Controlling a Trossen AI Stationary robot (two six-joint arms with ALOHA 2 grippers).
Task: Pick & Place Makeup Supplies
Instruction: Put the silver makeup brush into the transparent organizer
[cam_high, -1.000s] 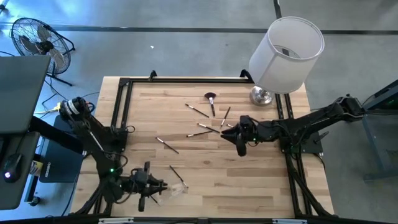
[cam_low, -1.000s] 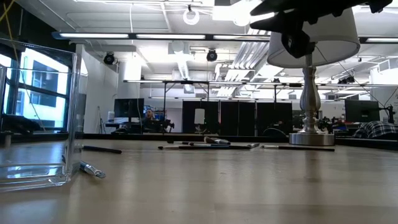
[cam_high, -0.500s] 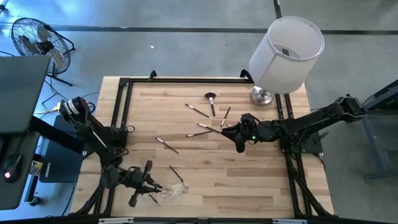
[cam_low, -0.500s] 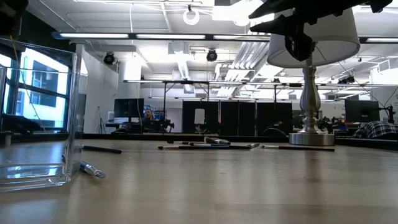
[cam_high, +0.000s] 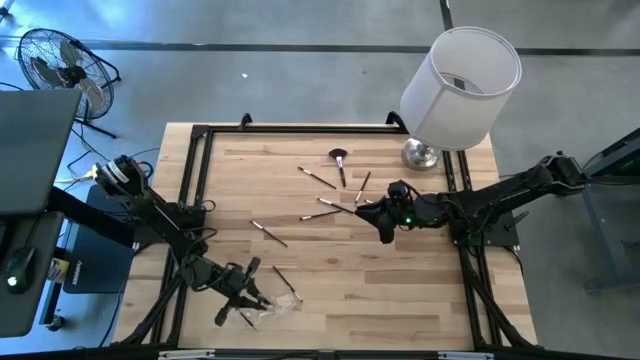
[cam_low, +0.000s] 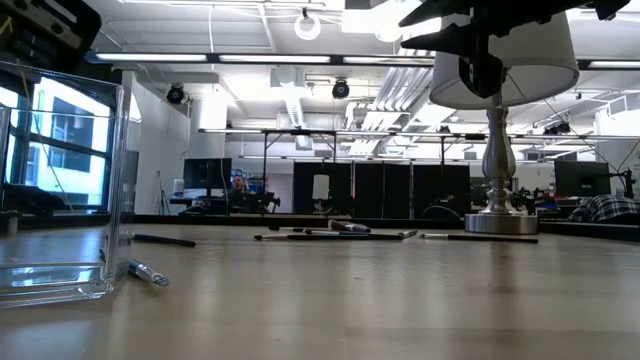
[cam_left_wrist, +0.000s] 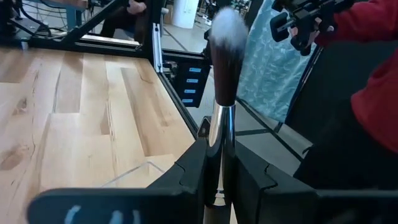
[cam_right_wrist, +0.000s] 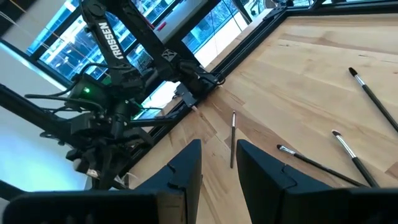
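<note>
The left gripper (cam_high: 243, 290) is hovering at the lower left of the high view, over a clear plastic container (cam_high: 268, 312) near the table's (cam_high: 420, 290) front edge. In the left wrist view its two fingers (cam_left_wrist: 189, 171) are clamped on the silver ferrule of a makeup brush (cam_left_wrist: 222, 93), which is standing upright between them with its pale, fluffy tip on top; a corner of the clear container (cam_left_wrist: 134, 174) is showing just beneath.

The right gripper (cam_high: 386, 222) is hanging over the middle of the table, right of centre in the high view, beside the scattered makeup brushes (cam_high: 335, 205). Its fingers (cam_right_wrist: 186, 168) are standing apart with nothing between them, and thin brushes (cam_right_wrist: 345, 152) are lying flat on the wood beyond them.

A brush with a bigger reddish-brown head (cam_high: 338, 157) is lying toward the top centre of the table. Two more thin brushes (cam_high: 268, 233) are lying left of centre, another (cam_high: 286, 282) just beside the container. A white-shaded lamp (cam_high: 460, 85) is standing at the table's upper right corner. In the low view the container (cam_low: 60, 180) is filling the left side, a brush (cam_low: 148, 272) lying against its base.
</note>
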